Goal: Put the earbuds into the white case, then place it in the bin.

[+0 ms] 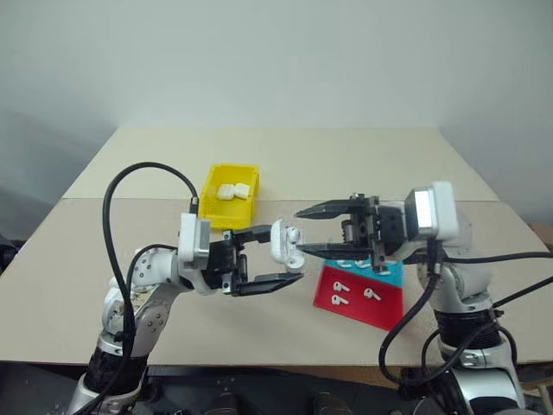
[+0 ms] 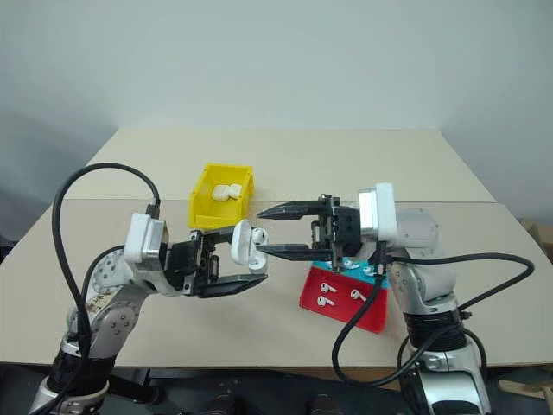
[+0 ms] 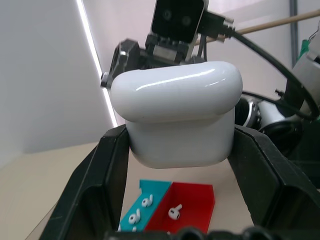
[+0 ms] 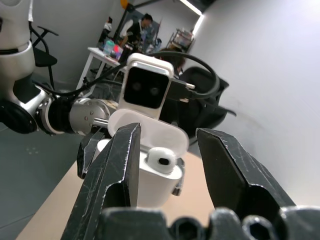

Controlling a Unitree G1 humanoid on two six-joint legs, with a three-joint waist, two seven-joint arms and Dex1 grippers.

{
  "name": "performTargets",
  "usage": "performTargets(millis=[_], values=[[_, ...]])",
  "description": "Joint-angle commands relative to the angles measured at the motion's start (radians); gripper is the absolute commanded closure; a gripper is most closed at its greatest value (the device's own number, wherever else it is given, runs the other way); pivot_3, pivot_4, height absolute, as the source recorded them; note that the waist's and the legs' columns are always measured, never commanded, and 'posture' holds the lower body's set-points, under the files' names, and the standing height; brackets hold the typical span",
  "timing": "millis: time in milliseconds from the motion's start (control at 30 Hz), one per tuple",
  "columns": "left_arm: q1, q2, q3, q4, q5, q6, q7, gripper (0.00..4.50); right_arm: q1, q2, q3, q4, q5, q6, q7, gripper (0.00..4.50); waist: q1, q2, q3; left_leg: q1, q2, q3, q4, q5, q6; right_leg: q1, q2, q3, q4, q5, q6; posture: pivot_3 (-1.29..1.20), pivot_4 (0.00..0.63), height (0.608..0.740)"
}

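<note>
Two pincers meet, left pincer (image 1: 273, 262) gripping white case (image 1: 284, 243) (earbud (image 4: 161, 157) seated inside)

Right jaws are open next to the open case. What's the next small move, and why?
Probably back the right gripper away, then go to the tray for another earbud. One earbud already sits in the white case, whose lid is up, held by the left gripper. Three earbuds lie on the tray's red part.

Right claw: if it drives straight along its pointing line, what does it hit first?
Probably the open white case with an earbud seated in it, held by the left claw; depth gap unclear.
</note>
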Motion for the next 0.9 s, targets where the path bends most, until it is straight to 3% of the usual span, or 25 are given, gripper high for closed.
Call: performTargets(millis=[33,167,267,367,633,900], values=[[0.049,0.043,0.035,-0.003,0.049,-0.062,-0.022,1.72,-0.038,-0.135,-0.067,0.009,-0.008,0.122,-0.04,2.27,0.001,0.0,0.0,0.0,0.0,0.0,0.0,0.0,0.0,0.0,0.0,0.0,0.0,0.0,0.0,0.0,0.15,0.74],[0.132,0.077,0.03,0.023,0.124,-0.147,-0.048,1.72,-0.065,-0.324,0.037,0.086,-0.165,0.209,-0.004,2.27,0.001,0.0,0.0,0.0,0.0,0.001,-0.001,0.0,0.0,0.0,-0.001,0.0,-0.001,-0.001,-0.001,0.0,0.15,0.74],[0.17,0.077,0.021,0.017,0.134,-0.159,-0.04,1.72,-0.123,-0.403,0.134,0.155,-0.28,0.268,0.015,2.27,-0.004,0.0,0.0,0.0,0.0,0.002,-0.001,0.0,0.0,-0.001,-0.001,0.001,-0.001,-0.001,-0.003,0.0,0.15,0.74],[0.166,0.055,-0.009,0.026,0.162,-0.173,-0.024,1.72,-0.22,-0.446,0.314,0.253,-0.464,0.306,0.084,2.27,-0.004,0.0,0.0,0.0,0.0,0.002,-0.001,0.0,0.0,-0.002,-0.001,0.001,-0.001,-0.002,-0.004,0.0,0.15,0.74],[0.137,0.017,-0.048,0.028,0.176,-0.172,0.015,1.72,-0.378,-0.386,0.557,0.458,-0.788,0.242,0.148,2.27,-0.002,0.0,0.0,-0.002,0.0,0.002,-0.001,0.0,0.0,-0.004,-0.001,0.001,-0.001,0.0,-0.001,0.0,0.15,0.74],[0.146,0.001,-0.063,0.018,0.194,-0.186,0.04,1.72,-0.372,-0.339,0.588,0.517,-0.898,0.225,0.164,2.27,-0.001,0.0,0.0,-0.001,0.0,0.002,-0.002,0.0,0.0,-0.003,-0.001,0.001,-0.001,0.0,-0.001,0.0,0.15,0.74]])
